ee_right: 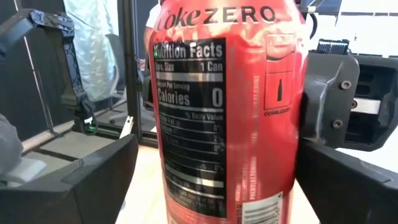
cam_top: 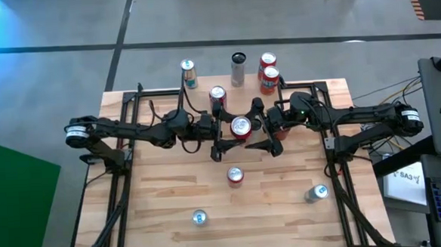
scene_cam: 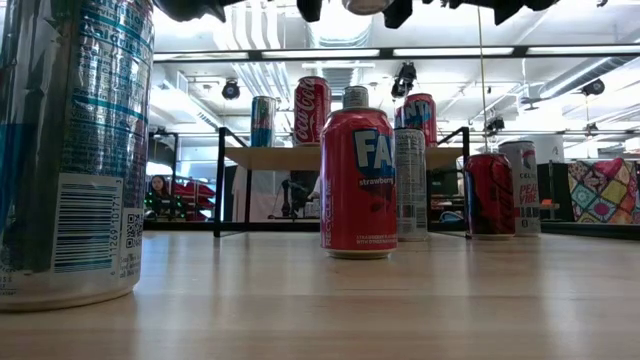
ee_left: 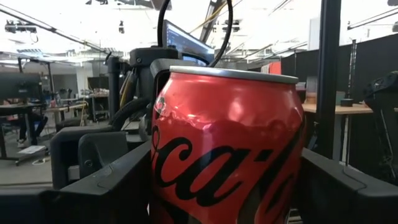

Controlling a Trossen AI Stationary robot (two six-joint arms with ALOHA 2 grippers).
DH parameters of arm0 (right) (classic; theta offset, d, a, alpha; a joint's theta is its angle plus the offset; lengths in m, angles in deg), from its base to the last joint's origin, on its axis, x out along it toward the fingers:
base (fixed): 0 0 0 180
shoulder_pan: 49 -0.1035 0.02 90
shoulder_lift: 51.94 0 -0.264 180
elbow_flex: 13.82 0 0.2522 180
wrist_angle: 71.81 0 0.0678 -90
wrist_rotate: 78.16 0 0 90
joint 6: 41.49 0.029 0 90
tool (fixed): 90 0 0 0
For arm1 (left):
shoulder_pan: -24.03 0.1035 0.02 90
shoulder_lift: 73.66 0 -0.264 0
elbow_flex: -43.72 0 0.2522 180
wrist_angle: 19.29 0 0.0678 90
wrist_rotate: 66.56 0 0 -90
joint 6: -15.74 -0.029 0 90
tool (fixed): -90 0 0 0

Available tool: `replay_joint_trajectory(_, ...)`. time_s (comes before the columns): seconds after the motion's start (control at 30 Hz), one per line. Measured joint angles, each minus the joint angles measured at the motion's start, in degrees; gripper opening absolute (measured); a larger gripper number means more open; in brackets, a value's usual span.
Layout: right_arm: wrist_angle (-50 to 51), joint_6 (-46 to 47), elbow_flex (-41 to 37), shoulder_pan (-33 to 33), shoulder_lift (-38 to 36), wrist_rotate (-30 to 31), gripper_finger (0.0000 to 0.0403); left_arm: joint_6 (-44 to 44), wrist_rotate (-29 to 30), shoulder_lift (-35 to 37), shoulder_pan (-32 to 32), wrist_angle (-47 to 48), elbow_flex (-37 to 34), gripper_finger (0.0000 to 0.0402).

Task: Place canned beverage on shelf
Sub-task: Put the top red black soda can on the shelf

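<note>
Both arms meet over the middle of the bench (cam_top: 285, 203), with a red Coke Zero can (cam_top: 240, 128) raised between them; in the low view only the can's base shows at the top edge, well above the bench surface. The left gripper (cam_top: 223, 138) is clamped on the can, its dark fingers (ee_left: 118, 180) pressed against both sides of it in the left wrist view. The right gripper (cam_top: 270, 137) has its jaws spread wide around the same can; in the right wrist view gaps show between its fingers (ee_right: 93, 180) and the can's sides, so it does not grip.

The shelf (scene_cam: 280, 157) stands at the far edge of the bench, beyond the raised can; on or near it stand a blue can (cam_top: 188, 73), a dark-topped can (cam_top: 238, 68), two red cans (cam_top: 268, 70) close together, and another red can (cam_top: 218, 97) nearer the arms.

On the open bench a red strawberry soda can (cam_top: 234, 176) stands upright just in front of the grippers; a silver-blue can (cam_top: 200, 217) stands near the front edge; another silver can (cam_top: 316, 193) stands upright toward the right side.
</note>
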Motion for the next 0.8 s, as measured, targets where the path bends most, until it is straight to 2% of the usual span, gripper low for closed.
replay_joint_trajectory(0.13, 1.36, 1.26, 0.08, 0.62, -0.54, 0.35, 0.0398, 0.13, 0.59, 0.75, 0.25, 2.76, 0.04, 0.0289)
replay_joint_trajectory(0.3, 8.48, -0.39, 3.67, 0.94, -0.96, 7.11, 0.04, 0.52, 2.97, 2.89, 0.26, 6.09, -0.04, 0.0289)
replay_joint_trajectory(0.67, 17.7, -0.29, 8.84, 1.02, -0.87, 9.8, 0.04, -1.58, 4.52, 8.25, 0.65, 15.5, -0.15, 0.0289)
replay_joint_trajectory(0.8, 20.51, -0.53, 10.46, 1.04, -0.87, 13.75, 0.04, -3.1, 4.56, 11.3, 0.62, 20.49, -0.15, 0.0289)
